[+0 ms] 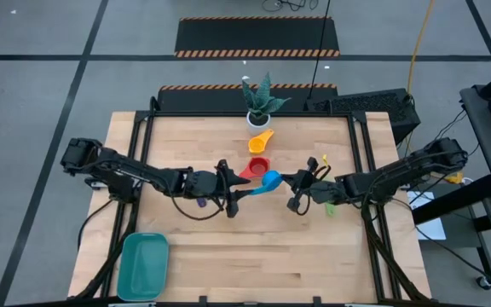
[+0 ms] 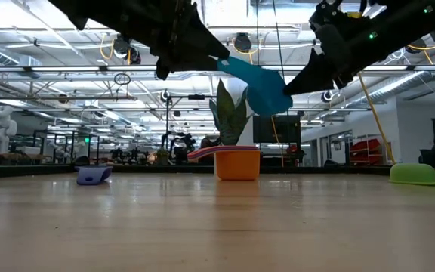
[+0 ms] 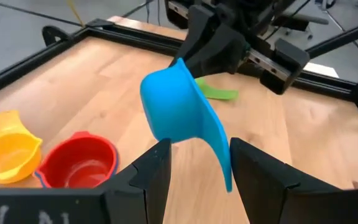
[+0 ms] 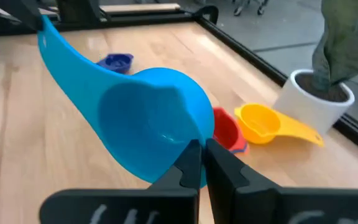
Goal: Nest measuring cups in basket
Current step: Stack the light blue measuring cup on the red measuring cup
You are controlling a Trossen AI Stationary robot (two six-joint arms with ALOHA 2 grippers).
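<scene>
High view: a light blue cup [image 1: 270, 179] is held in the air above the middle of the counter [image 1: 228, 256], between the left tool [image 1: 239, 189], whose fingers straddle its handle, and the right tool [image 1: 294, 181], whose fingers are pinched on its rim. A red cup [image 1: 257, 165] and a yellow cup [image 1: 261, 141] are seen just beyond. The basket [image 1: 142, 266] is lying at the counter's near left corner, well apart.

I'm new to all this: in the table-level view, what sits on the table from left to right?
Navy cup → orange cup, with the plant behind it → green cup. The light blue cup hangs in the air above, between the two claws.
</scene>
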